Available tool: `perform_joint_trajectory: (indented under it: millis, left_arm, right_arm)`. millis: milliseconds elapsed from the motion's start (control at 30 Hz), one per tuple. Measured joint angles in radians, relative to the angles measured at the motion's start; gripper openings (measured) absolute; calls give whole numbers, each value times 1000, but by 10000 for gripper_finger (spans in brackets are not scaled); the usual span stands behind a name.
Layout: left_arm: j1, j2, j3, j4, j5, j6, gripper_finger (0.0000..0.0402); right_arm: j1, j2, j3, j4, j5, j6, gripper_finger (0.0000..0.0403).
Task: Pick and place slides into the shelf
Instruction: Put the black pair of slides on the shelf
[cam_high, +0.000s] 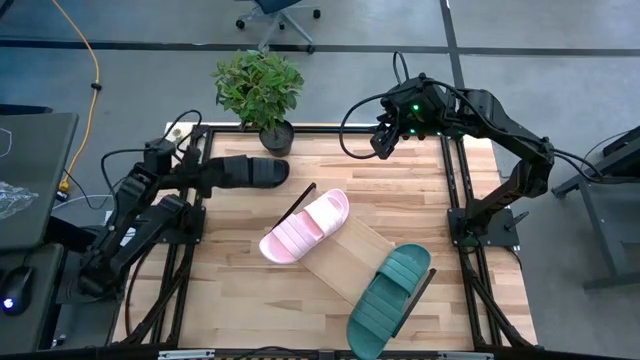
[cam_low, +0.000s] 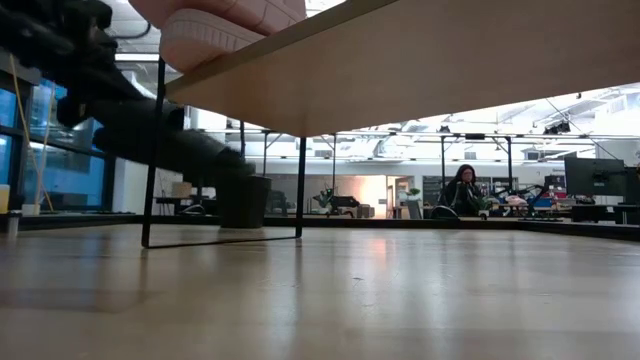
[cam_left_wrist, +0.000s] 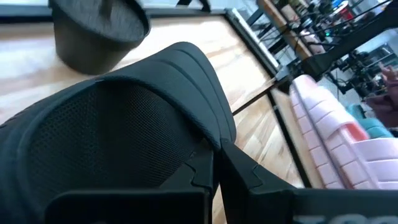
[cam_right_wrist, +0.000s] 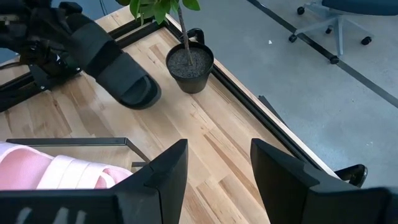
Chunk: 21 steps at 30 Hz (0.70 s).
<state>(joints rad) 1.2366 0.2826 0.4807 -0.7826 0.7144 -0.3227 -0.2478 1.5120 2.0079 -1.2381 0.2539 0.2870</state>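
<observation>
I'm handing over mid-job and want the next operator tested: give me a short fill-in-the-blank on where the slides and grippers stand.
1. The left gripper holds the ____ slide.
2. On the shelf, the pink slide lies at one end and the ____ slide at the other.
3. The right gripper, above the table's far edge, is ____ and holds nothing.
4. The held slide's toe points toward the potted ____.

Missing words: black; teal; open; plant

A grey floor (cam_high: 560, 320) is seen around the table. An office chair (cam_high: 280, 12) is placed at twelve o'clock, a yellow cable (cam_high: 92, 70) at ten.
</observation>
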Motion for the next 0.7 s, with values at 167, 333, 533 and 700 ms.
perform_joint_trajectory:
  millis: [167,333,533,700]
  left_arm:
    - [0,-3,76,-2,-4,-8,0]
    - [0,-4,143,-4,-5,-43,0]
    - [0,-4,202,-7,-6,-68,0]
    - [0,-4,258,-7,-8,-83,0]
  right_arm:
    - [0,0,0,0,0,0,167]
    - [0,0,0,0,0,0,167]
    - [0,0,0,0,0,0,167]
    - [0,0,0,0,0,-4,167]
